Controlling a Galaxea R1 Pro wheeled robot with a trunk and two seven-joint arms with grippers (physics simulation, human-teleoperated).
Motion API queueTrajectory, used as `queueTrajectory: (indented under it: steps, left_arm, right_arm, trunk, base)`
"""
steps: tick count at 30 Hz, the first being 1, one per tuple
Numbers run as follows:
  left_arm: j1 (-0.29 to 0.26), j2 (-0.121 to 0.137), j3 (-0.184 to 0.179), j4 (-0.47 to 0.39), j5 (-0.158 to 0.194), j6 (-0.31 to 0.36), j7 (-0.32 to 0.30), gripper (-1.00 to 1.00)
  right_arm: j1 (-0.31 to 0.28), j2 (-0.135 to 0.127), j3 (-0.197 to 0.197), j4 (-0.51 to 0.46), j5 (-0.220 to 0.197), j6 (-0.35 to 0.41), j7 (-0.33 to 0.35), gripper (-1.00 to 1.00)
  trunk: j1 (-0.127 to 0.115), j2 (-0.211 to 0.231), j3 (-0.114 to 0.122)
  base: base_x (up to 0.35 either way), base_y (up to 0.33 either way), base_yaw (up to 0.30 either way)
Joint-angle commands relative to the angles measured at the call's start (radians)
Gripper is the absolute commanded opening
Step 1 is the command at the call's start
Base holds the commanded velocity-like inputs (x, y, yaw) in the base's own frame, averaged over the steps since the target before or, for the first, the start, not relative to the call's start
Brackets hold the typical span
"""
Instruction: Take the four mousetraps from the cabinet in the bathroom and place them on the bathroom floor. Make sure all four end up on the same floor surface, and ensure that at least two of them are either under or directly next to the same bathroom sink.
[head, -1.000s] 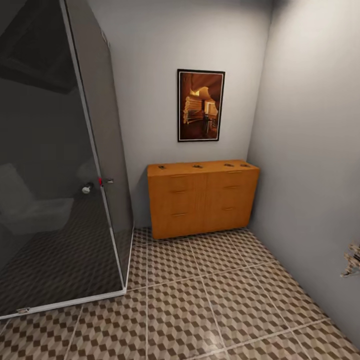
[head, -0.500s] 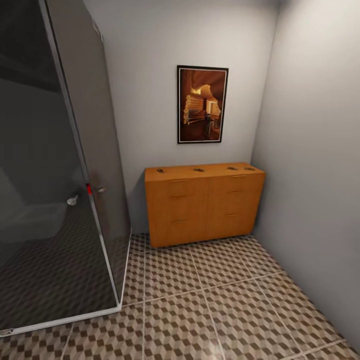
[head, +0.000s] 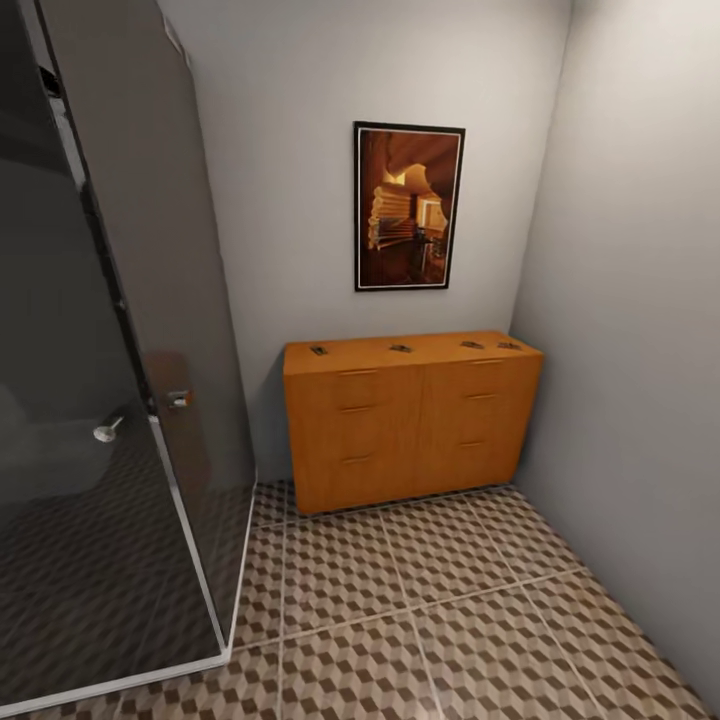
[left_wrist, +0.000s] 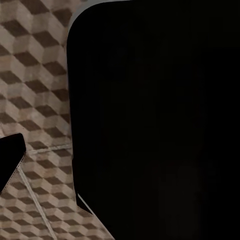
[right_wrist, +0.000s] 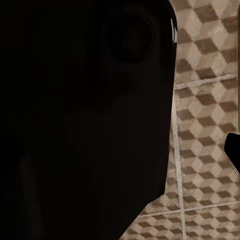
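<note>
The head view looks into the corner of a bathroom. A low orange-brown cabinet (head: 412, 420) stands against the back wall, its right end close to the side wall, with drawer fronts and slim handles facing the room. Four mousetraps lie on the cabinet's top, spread in a row across it: one (head: 318, 350) by the left end, a second (head: 400, 348) near the middle, a third (head: 471, 345) right of the middle, and a fourth (head: 509, 346) by the right end. They are well apart, except for the two on the right, and too small to make out in detail.

Above the cabinet a framed picture (head: 408, 206) in warm brown tones hangs on the grey wall. To the left stands a dark-tinted glass shower (head: 120, 400) with a pale frame along its base and a small knob on the glass. The tiled floor (head: 420, 610), with its brown and cream cube pattern, runs from the cabinet's foot toward the camera.

Both wrist views look down at the same patterned tiles past large black shapes close to the lens. Whether either gripper is spread or closed cannot be told from these pictures.
</note>
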Motion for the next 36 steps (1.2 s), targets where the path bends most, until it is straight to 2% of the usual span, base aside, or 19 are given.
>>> queueTrajectory:
  steps: [1,36]
  left_arm:
    - [0.000,0.000,0.001,-0.001,0.001,-0.001,0.000,1.00]
    - [0.000,0.000,0.001,-0.001,0.001,-0.002,0.000,1.00]
  right_arm:
    - [0.000,0.000,-0.001,0.000,-0.001,-0.001,0.000,1.00]
    - [0.000,0.000,0.010,0.000,0.012,-0.002,-0.001,1.00]
  trunk:
    - [0.001,0.000,-0.001]
    - [0.001,0.000,0.000]
  base:
    - [0.324,0.000,0.000]
    - [0.324,0.000,-0.005]
